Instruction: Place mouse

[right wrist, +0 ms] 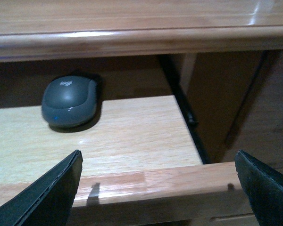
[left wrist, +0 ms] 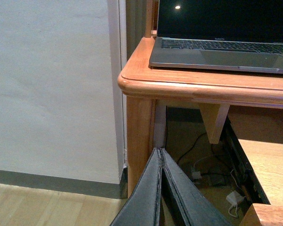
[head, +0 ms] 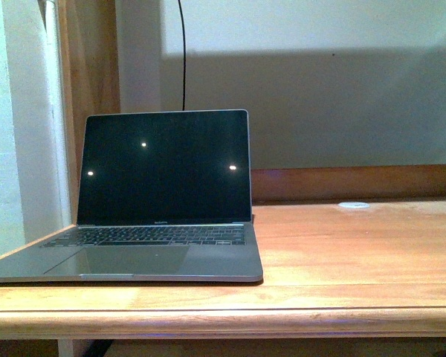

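DESK, UNDERSIDE: The mouse [right wrist: 70, 107] sits on a pull-out shelf [right wrist: 132, 132] beneath the desk [right wrist: 132, 19] top, towards the shelf's back and clear of both arms. It is small and hard-shelled and probably light. Its matte dome looks apt to slip from a pinch across the top, so the flatter flanks, low down, seem the safer hold. The right gripper [right wrist: 158, 160] hangs before the shelf's front edge, jaws spread wide and holding nothing. The left gripper [left wrist: 161, 157], low beside the desk's leg [left wrist: 139, 136], is closed tight on nothing. Above, an open laptop [head: 163, 193] stands on the desk, its screen dark.
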Controlling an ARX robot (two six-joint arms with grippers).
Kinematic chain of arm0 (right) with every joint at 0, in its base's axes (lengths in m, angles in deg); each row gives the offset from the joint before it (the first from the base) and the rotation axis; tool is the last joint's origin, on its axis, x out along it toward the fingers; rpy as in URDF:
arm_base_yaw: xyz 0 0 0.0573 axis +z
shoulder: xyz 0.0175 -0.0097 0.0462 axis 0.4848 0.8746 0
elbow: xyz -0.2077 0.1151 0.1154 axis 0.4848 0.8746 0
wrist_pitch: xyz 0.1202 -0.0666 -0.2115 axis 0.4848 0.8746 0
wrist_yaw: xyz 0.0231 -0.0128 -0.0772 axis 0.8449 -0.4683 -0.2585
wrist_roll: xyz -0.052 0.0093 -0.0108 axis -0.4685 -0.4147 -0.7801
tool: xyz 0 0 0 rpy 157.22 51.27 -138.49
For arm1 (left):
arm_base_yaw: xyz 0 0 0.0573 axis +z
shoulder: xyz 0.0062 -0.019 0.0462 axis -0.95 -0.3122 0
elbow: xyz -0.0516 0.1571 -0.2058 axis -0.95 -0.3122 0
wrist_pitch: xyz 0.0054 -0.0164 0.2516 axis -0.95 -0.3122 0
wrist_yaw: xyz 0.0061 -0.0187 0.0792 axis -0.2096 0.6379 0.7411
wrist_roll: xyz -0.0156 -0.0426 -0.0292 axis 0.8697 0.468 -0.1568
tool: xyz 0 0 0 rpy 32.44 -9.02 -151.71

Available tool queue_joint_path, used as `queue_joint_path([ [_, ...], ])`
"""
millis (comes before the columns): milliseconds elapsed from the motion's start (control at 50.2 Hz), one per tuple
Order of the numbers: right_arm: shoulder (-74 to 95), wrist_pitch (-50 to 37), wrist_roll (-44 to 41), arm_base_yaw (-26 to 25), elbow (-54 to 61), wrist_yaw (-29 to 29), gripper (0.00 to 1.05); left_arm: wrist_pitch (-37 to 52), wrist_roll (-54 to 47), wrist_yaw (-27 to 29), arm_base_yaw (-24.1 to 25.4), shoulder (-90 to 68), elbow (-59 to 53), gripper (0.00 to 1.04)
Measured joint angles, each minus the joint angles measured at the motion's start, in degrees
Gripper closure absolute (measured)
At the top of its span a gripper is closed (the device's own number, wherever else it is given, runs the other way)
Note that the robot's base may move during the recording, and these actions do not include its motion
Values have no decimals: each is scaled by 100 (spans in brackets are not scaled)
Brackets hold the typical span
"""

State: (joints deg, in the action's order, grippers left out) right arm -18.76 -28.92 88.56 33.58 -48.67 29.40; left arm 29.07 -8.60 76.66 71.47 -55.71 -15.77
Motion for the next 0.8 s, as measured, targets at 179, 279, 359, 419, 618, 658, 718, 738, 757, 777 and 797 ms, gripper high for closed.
queue_joint_path([
  [179, 1008, -560, -4, 673, -365, -492, 7, 33, -4, -9, 2, 109, -153, 102],
  [279, 1425, -835, -2, 925, -496, -697, 7, 37, -4, -13, 2, 157, -201, 102],
  [359, 1687, -957, -4, 1043, -586, -778, 7, 55, -4, -13, 2, 212, -254, 102],
  [419, 1897, -1019, -4, 1117, -702, -852, 7, 76, -4, -15, 4, 358, -400, 102],
  [618, 2284, -1060, -20, 1335, -1019, -1121, 7, 74, -4, -13, 4, 417, -466, 102],
  [658, 2345, -1060, -31, 1421, -1080, -1209, 7, 74, -4, -13, 4, 417, -466, 102],
  [718, 2452, -1058, -103, 1626, -1187, -1370, 7, 74, -4, -13, 4, 417, -466, 102],
  [738, 2479, -1058, -120, 1681, -1207, -1405, 7, 74, -4, -13, 4, 417, -466, 102],
  [757, 2503, -1058, -138, 1738, -1226, -1447, 7, 74, -4, -13, 4, 417, -466, 102],
  [777, 2544, -1058, -162, 1818, -1255, -1502, 7, 74, -4, -11, 4, 417, -466, 102],
  [797, 2577, -1053, -175, 1873, -1274, -1532, 7, 74, -4, -13, 4, 417, -466, 102],
])
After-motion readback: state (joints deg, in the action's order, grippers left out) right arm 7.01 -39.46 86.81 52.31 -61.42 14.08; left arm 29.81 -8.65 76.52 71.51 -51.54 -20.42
